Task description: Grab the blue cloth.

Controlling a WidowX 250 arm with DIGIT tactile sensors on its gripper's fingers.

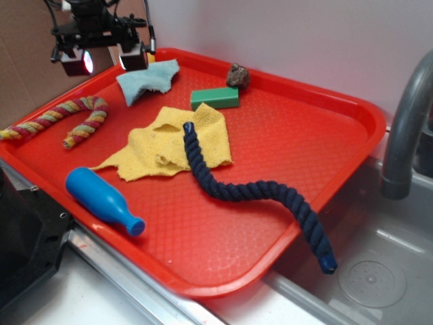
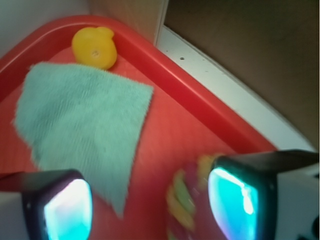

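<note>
Nearest the exterior camera, the navy rope (image 1: 257, 189) hung its free end over the right edge of the red tray (image 1: 318, 128), above the grey sink (image 1: 379, 271); its other end lay on the yellow cloth (image 1: 159, 145) near the tray's middle. Toward the tray's left front edge a blue bottle (image 1: 101, 199) lay on its side, cap pointing toward the front. Beyond the yellow cloth, a green block (image 1: 215, 98) sat flat, and behind it, near the back rim, a small brown rock (image 1: 237, 75). A striped rope (image 1: 57, 122) in red, yellow and green curved by the left corner, one end reaching out over the rim.

The blue cloth (image 1: 147, 80) lay spread flat in the tray's far left corner, close to the back rim, apart from the yellow cloth. In the wrist view the blue cloth (image 2: 85, 125) filled the left of the frame, with a yellow duck (image 2: 94, 47) just beyond it in the tray's corner, near or touching the cloth's edge.

The gripper (image 1: 105, 61) hung over that far left corner, just left of the blue cloth, its fingers spread apart with nothing between them. In the wrist view the gripper (image 2: 150, 205) had one fingertip (image 2: 67, 207) over the cloth's near edge and the other beside a blurred bit of the striped rope (image 2: 182, 200). A grey faucet (image 1: 406, 128) rose at the right, beyond the tray.
</note>
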